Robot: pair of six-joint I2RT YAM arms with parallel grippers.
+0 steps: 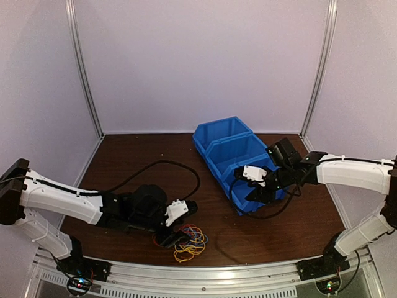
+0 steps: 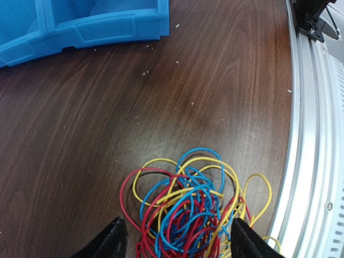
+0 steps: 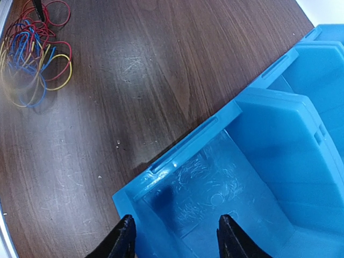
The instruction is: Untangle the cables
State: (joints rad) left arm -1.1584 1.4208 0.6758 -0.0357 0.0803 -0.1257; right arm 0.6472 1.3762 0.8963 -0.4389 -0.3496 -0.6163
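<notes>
The cables [image 1: 190, 243] lie as one tangled heap of red, yellow and blue loops on the brown table near its front edge. In the left wrist view the cables [image 2: 188, 207] fill the space between my two black fingers. My left gripper [image 1: 178, 236] [image 2: 177, 239] is open and straddles the near part of the heap. My right gripper [image 1: 255, 190] [image 3: 174, 236] hangs open over the nearest compartment of the blue bin [image 3: 279, 140], with nothing between its fingers. From the right wrist the cables [image 3: 35, 51] show at the far upper left.
The blue bin [image 1: 214, 133] [image 2: 80, 29] has three compartments and stands at the right centre of the table. A thick black arm cable [image 1: 166, 164] loops across the table behind the left arm. An aluminium rail [image 1: 205, 276] [image 2: 317, 161] runs along the front edge, close to the heap.
</notes>
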